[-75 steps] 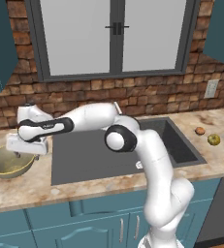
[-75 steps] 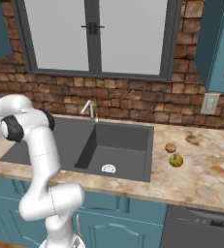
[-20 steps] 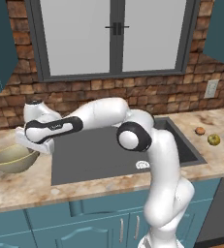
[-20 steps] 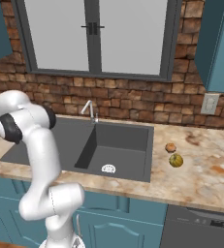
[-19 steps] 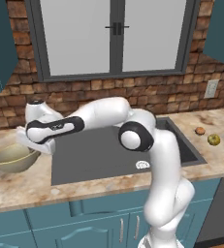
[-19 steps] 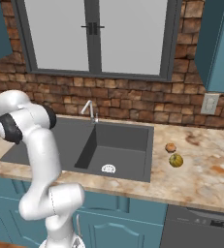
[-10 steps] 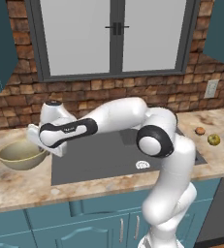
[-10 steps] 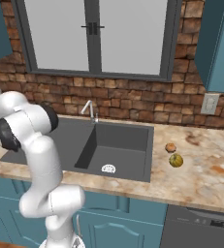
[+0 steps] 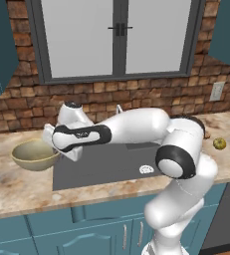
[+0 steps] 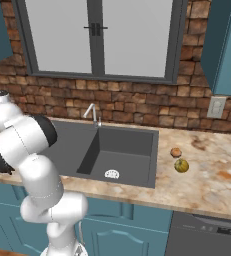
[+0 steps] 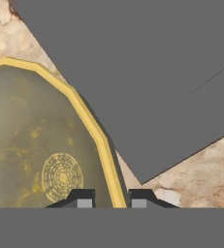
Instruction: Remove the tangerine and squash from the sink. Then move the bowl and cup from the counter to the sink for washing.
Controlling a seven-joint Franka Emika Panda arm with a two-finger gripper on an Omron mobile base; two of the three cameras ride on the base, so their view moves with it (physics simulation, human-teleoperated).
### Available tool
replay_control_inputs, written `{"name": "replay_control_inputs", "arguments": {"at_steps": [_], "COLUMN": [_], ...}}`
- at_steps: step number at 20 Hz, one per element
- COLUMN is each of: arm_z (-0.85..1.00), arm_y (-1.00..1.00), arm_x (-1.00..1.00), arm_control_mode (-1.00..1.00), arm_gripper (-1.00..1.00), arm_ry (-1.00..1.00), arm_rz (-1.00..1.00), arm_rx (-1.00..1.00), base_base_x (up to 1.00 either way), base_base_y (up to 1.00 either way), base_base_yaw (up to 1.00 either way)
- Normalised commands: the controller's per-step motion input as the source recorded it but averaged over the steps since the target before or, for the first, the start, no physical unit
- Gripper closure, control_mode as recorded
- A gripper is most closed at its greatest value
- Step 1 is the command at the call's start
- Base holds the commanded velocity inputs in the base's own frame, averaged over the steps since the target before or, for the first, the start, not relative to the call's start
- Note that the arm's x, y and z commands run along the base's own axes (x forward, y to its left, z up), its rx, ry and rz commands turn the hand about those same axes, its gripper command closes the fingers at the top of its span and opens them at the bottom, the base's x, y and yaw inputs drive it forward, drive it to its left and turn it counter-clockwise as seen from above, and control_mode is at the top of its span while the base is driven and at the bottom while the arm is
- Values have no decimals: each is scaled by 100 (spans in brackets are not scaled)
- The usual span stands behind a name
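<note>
Where brick backs it, speckled counter [image 9: 17, 184] rims the sink [image 10: 112, 150].

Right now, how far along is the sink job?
Done: the tangerine and squash lie on the counter right of the sink.

In hand: the pincer grips the bowl by its rim, one finger either side, at the sink's left edge.

Left: getting the bowl into the sink, then the cup.

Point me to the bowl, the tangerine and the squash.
bowl [image 9: 33, 152]: left base view, inner wall.
tangerine [image 10: 175, 152]: right base view, top of the ball.
squash [image 10: 181, 165]: right base view, middle of the fruit.
</note>
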Motion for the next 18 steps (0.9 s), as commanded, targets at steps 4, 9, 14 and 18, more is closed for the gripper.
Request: {"name": "replay_control_inputs", "arguments": {"at_steps": [4, 9, 14, 18], "arm_z": [27, 24, 17, 12], "arm_y": [-30, -32, -34, -39], "arm_x": [-11, -13, -13, -13], "arm_control_mode": [-100, -100, -100, -100], "arm_gripper": [100, 100, 100, 100], "arm_ry": [9, 14, 13, 9], "arm_rz": [-3, -2, -2, -1], "arm_rx": [0, 0, 0, 0], "base_base_x": [0, 0, 0, 0], "base_base_y": [0, 0, 0, 0], "base_base_yaw": [0, 0, 0, 0]}}
